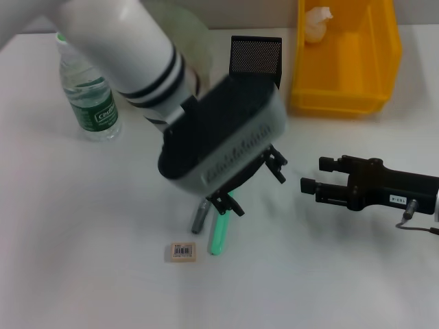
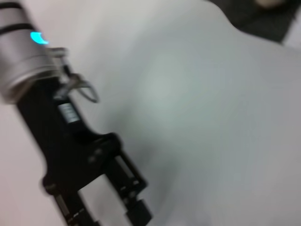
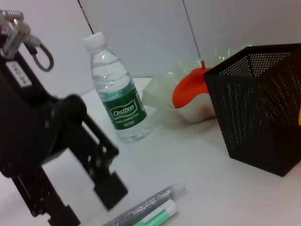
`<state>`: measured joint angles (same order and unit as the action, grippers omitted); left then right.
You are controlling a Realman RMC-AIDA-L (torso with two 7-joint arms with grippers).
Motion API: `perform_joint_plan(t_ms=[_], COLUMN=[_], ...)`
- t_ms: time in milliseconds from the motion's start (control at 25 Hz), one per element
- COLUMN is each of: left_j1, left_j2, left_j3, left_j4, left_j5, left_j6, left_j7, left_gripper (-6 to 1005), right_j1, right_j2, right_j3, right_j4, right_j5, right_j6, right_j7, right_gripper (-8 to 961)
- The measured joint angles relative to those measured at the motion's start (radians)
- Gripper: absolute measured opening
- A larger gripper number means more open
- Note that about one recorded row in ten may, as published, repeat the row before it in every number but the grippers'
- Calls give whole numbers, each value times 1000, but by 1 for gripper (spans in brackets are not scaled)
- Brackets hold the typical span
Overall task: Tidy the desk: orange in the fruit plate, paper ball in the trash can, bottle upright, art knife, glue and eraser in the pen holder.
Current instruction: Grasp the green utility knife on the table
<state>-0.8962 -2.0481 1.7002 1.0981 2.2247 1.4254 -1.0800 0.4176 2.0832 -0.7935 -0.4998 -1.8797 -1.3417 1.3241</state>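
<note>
**Left tool over the 2 pens, 3 small items left to file**

Nearest the robot on the white surface lies the eraser, flat, sticker side up, untouched. Just beyond it, side by side and nearly touching, lie 2 slim items: a grey one, probably the art knife, and a mint-green one, probably the glue. The left tool hangs directly above their far ends, its fingers spread with nothing between them. The right tool sits low to the right, well apart from them, also spread and empty.

My read is that the step in hand is picking up 1 of the 2 sticks. Because they lie so close, the fingers should straddle only 1 body, crosswise to its length and near the middle, so the neighbour is not dragged along or rolled away. The grey one is on the outer side and looks easier to isolate. It then needs tipping upright before going into the holder.

Farther back, the bottle already stands upright at the left. The pen holder, seen through its mesh in the right wrist view, shows nothing inside that I can make out. Beside it the fruit plate holds a red, pepper-shaped item. At the far right, the yellow trash can contains the paper ball.
</note>
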Motion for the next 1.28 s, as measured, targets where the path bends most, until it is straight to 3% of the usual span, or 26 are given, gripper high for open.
perform_joint_plan(t_ms=[40, 320, 640, 1040, 1280], left_j1=[-14, -28, -80, -107, -117], left_j2=[2, 5, -2, -11, -15], left_j3=[48, 145, 153, 170, 188], left_j4=[10, 22, -18, -41, -73], left_j5=[18, 73, 92, 112, 111], left_j6=[-9, -62, -52, -39, -51], left_j7=[10, 47, 58, 66, 104], left_gripper=[770, 769, 749, 708, 684], right_j1=[2, 5, -16, -94, -98], right_j2=[0, -1, 2, 0, 0], right_j3=[-1, -4, -4, 10, 11], right_j4=[0, -5, -9, -19, -12], right_j5=[5, 8, 28, 87, 88], right_j6=[-1, -14, -69, -119, -120], right_j7=[0, -44, -167, -272, -281], right_gripper=[737, 737, 737, 737, 737])
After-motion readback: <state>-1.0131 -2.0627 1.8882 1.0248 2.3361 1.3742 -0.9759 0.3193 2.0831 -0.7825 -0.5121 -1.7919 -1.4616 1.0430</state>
